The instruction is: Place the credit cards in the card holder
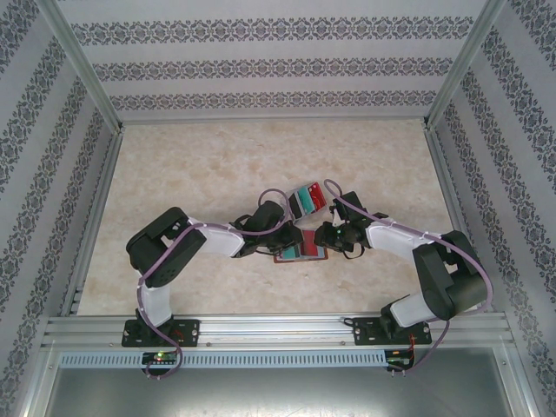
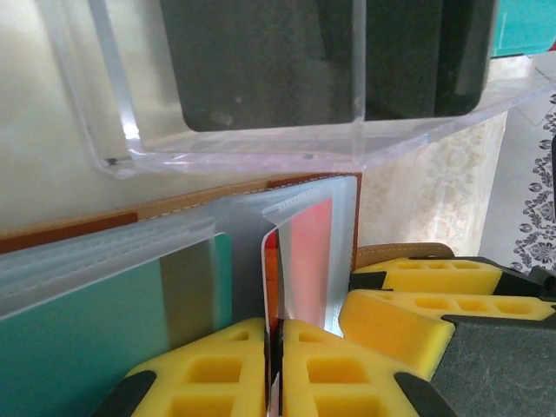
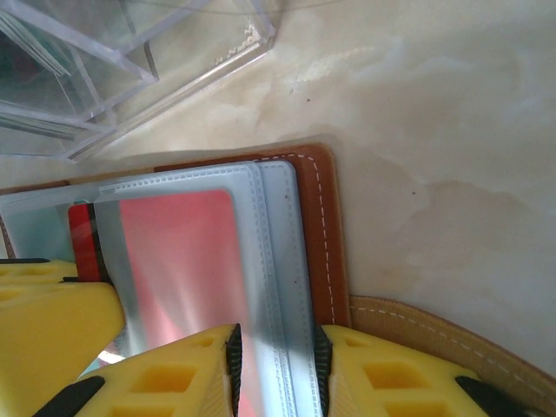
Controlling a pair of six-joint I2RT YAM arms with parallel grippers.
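Note:
The reddish-brown card holder (image 1: pixel 304 254) lies open on the table between both arms. In the left wrist view my left gripper (image 2: pixel 276 326) is shut on the thin edge of a red credit card (image 2: pixel 272 269), which stands partly inside a clear sleeve (image 2: pixel 343 252) of the card holder (image 2: pixel 313 182). A teal card (image 2: pixel 87 339) sits in the sleeve beside it. My right gripper (image 3: pixel 276 343) has its jaws apart, tips on the stitched sleeve border next to the leather edge (image 3: pixel 321 226). The red card (image 3: pixel 174 252) shows through the sleeve.
A clear plastic tray (image 2: pixel 261 148) stands just beyond the holder with a dark grey card (image 2: pixel 261 61) and a teal card (image 2: pixel 526 26) in it. In the top view the tray (image 1: pixel 310 198) is behind both grippers. The holder's tan snap tab (image 3: pixel 434 334) lies under my right fingers.

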